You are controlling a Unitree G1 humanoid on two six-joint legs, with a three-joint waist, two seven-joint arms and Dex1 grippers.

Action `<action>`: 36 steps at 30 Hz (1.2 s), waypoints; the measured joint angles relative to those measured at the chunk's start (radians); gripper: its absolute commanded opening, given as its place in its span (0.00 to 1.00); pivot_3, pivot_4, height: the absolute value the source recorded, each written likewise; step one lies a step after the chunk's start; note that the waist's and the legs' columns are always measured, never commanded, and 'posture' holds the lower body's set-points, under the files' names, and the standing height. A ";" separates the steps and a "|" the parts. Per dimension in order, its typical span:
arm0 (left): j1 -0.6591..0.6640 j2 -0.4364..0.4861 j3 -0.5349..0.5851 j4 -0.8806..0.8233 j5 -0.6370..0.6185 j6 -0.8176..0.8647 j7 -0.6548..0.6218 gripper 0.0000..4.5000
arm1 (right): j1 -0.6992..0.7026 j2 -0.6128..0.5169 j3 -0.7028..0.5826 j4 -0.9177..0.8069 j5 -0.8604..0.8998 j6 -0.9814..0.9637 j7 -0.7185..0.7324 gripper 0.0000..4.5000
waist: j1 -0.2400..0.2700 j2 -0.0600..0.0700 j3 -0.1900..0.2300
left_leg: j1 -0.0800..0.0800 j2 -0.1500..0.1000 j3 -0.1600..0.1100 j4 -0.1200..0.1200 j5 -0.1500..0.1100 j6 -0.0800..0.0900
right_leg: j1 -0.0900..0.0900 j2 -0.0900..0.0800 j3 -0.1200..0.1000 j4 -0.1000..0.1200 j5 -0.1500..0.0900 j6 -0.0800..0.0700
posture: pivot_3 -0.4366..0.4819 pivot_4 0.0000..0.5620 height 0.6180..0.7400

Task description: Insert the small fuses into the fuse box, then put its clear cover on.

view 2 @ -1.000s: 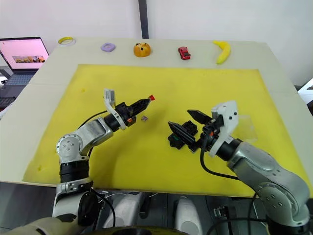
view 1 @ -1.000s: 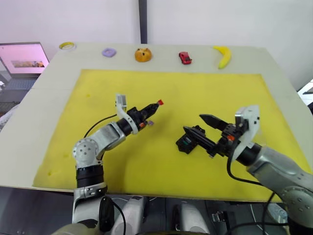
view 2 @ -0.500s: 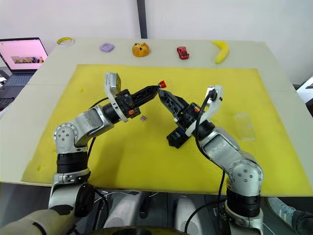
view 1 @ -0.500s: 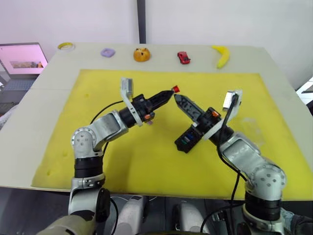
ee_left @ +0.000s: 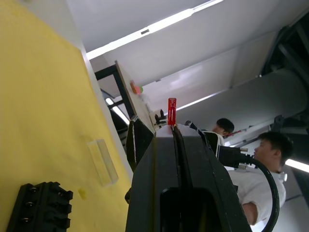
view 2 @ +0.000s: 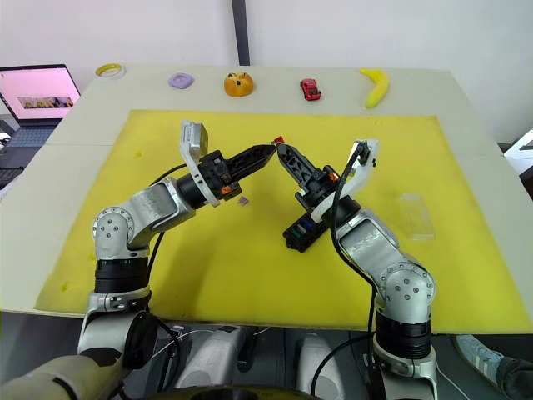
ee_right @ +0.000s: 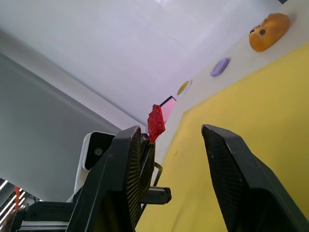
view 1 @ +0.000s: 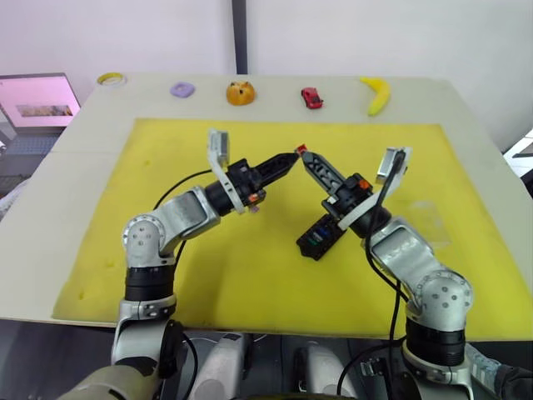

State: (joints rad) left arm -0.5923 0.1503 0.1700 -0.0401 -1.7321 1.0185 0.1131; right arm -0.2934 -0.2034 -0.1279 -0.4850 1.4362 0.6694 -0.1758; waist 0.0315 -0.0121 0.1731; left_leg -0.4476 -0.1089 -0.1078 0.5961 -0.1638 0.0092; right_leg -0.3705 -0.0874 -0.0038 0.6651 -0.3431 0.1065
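Observation:
My left gripper (view 1: 293,155) is raised above the yellow mat and shut on a small red fuse (ee_left: 171,111) that sticks out past its tips. My right gripper (view 2: 285,152) is open and raised to meet it, tip to tip. The red fuse (ee_right: 155,123) stands just beside one of its fingers (ee_right: 126,159), at the edge of the open gap. The black fuse box (view 1: 318,237) lies on the mat below the right arm, with green and blue bits at its near end. A grey-purple fuse (view 2: 244,201) lies under the left gripper. The clear cover (view 2: 415,215) rests on the mat to the right.
Along the table's far edge lie a banana (view 1: 376,93), a red toy car (view 1: 313,98), an orange toy (view 1: 240,92), a purple ring (view 1: 182,88) and a tape roll (view 1: 110,78). A laptop (view 1: 37,104) stands at the far left. A person (ee_left: 265,164) shows in the left wrist view.
Both arms rose from the mat. The right gripper swung up from beside the fuse box to the left gripper's tip and now flanks the red fuse.

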 measured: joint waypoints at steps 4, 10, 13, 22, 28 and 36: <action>0.000 0.000 0.000 0.000 0.000 -0.010 0.000 0.00 | 0.000 0.002 0.001 0.000 0.001 -0.002 0.000 0.47 | -0.003 0.000 0.000 | 0.000 0.000 0.000 0.000 0.000 0.000 | 0.000 0.000 0.000 0.000 0.000 0.000 | 0.48 0.27 0.96; 0.003 -0.001 -0.002 0.000 0.000 -0.025 0.000 0.00 | 0.000 0.002 0.001 0.000 0.001 -0.003 0.004 0.47 | -0.017 0.000 0.000 | 0.000 0.000 0.000 0.000 0.000 0.000 | 0.000 0.000 0.000 0.000 0.000 0.000 | 0.48 0.27 0.96; 0.003 -0.002 -0.014 0.000 0.000 -0.025 0.000 0.00 | 0.000 0.001 0.001 0.000 0.001 -0.003 0.004 0.47 | -0.022 0.000 0.000 | 0.000 0.000 0.000 0.000 0.000 0.000 | 0.000 0.000 0.000 0.001 0.000 0.000 | 0.48 0.27 0.96; 0.009 -0.002 -0.032 0.000 0.000 -0.028 0.002 0.00 | -0.002 0.002 0.002 0.000 0.001 -0.003 0.004 0.47 | -0.021 0.000 0.000 | 0.000 0.000 0.000 0.000 0.000 0.000 | 0.000 0.000 0.000 0.001 0.000 0.000 | 0.48 0.27 0.96; 0.009 -0.002 -0.035 0.000 0.000 -0.030 0.003 0.00 | -0.002 0.002 0.002 0.000 0.004 -0.008 0.004 0.41 | -0.021 0.000 0.000 | 0.000 0.000 0.000 0.000 0.000 0.000 | 0.000 0.000 0.000 0.001 0.000 0.000 | 0.48 0.27 0.96; 0.009 -0.002 -0.038 0.000 0.000 -0.042 0.003 0.00 | -0.004 0.001 0.002 0.000 0.022 -0.010 0.001 0.30 | -0.022 0.000 0.000 | 0.000 0.000 0.000 0.000 0.000 0.000 | 0.000 0.000 0.000 0.001 0.000 0.000 | 0.48 0.27 0.96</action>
State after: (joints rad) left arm -0.5831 0.1480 0.1315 -0.0405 -1.7321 0.9768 0.1160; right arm -0.2972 -0.2023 -0.1263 -0.4850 1.4582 0.6594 -0.1751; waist 0.0099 -0.0120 0.1730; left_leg -0.4476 -0.1090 -0.1078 0.5960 -0.1636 0.0091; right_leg -0.3702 -0.0874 -0.0037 0.6661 -0.3431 0.1065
